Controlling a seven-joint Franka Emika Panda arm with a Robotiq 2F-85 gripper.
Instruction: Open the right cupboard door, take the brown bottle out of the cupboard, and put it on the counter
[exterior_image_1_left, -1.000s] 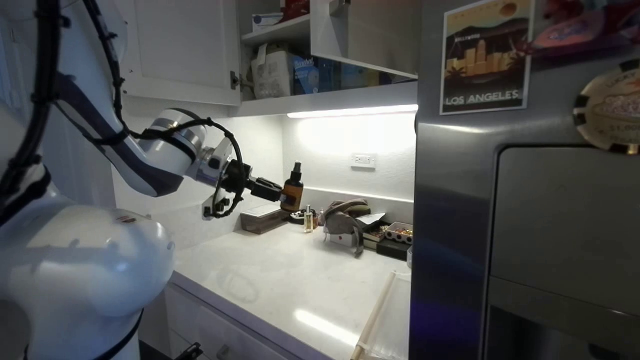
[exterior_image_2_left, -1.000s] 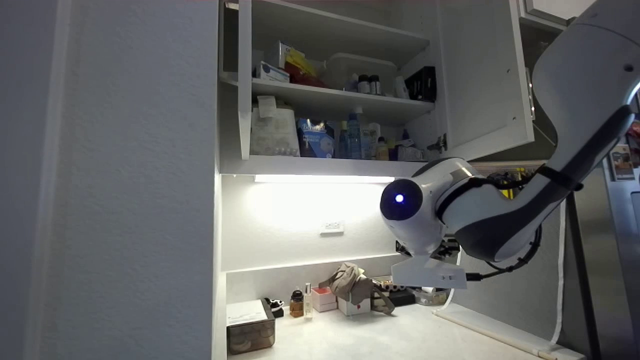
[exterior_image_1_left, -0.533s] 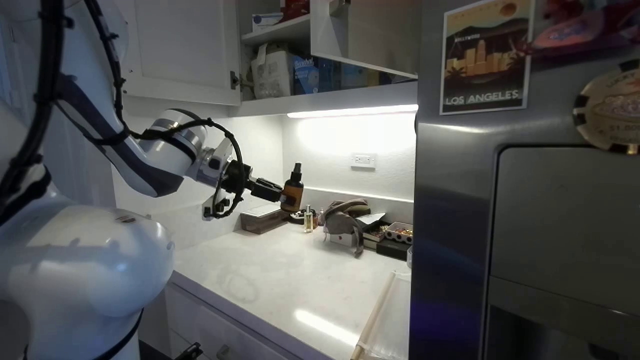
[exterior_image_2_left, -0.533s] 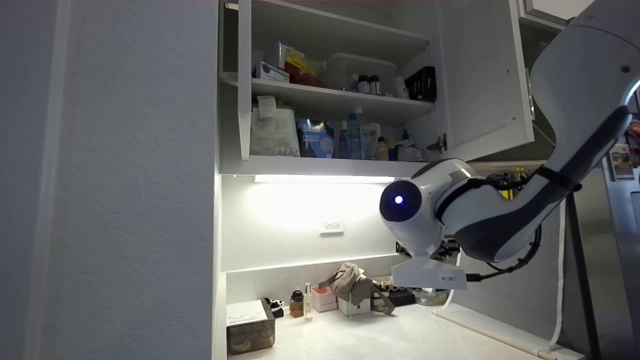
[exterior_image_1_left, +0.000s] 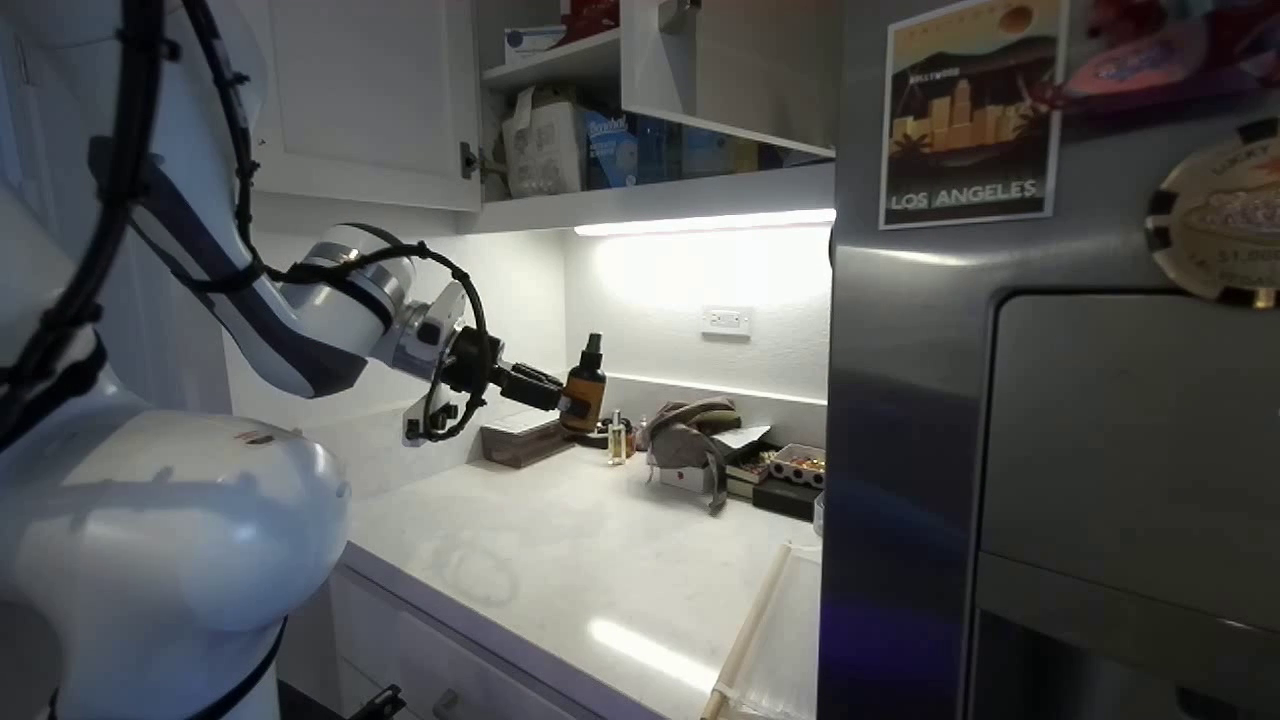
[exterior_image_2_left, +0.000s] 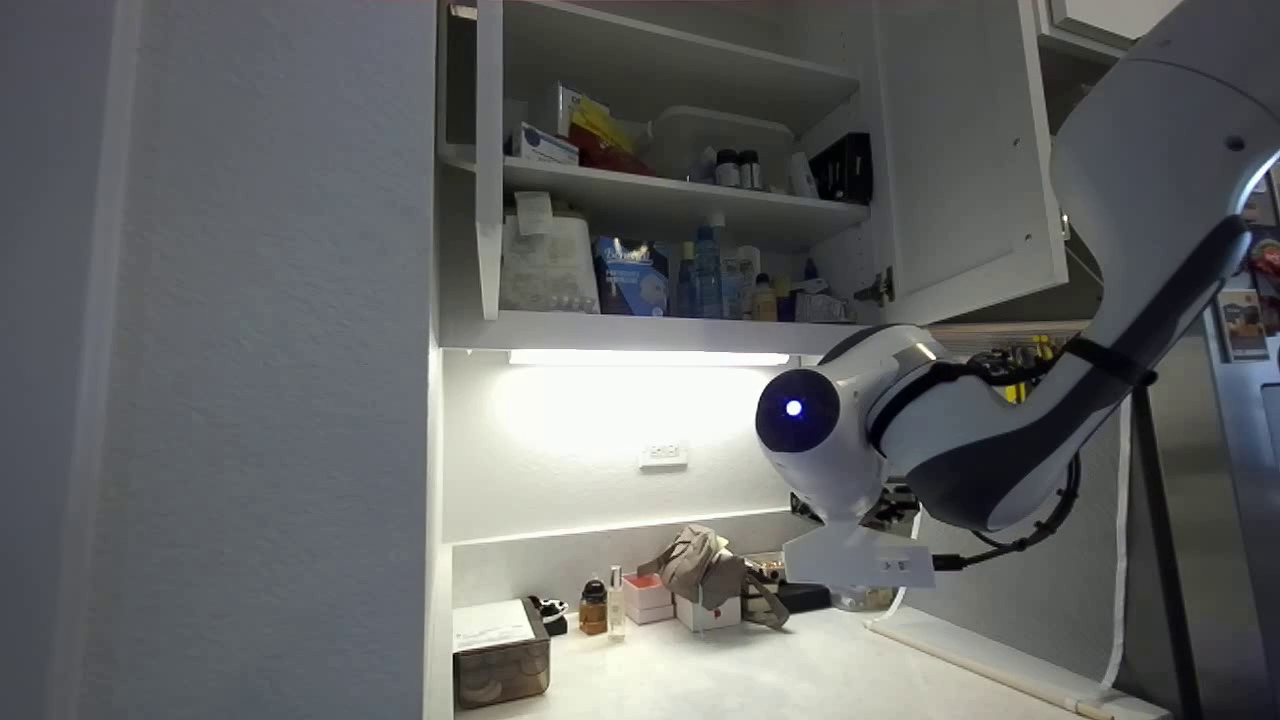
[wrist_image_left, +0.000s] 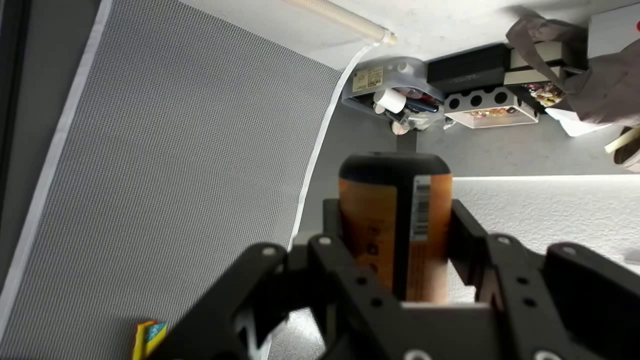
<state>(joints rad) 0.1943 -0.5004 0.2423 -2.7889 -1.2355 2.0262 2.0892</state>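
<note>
In the wrist view, nearest, the jaws fill the lower middle of the frame and pinch the brown bottle (wrist_image_left: 395, 227) between them, one against each side, its black base jutting past their tips toward the top. In an exterior view it leans slightly near the centre, cap up, held in the air above the white surface (exterior_image_1_left: 560, 540). Farther back, to its right, sits a grey-brown cloth bag (exterior_image_1_left: 683, 442); at upper centre, the open cupboard (exterior_image_1_left: 650, 202).
</note>
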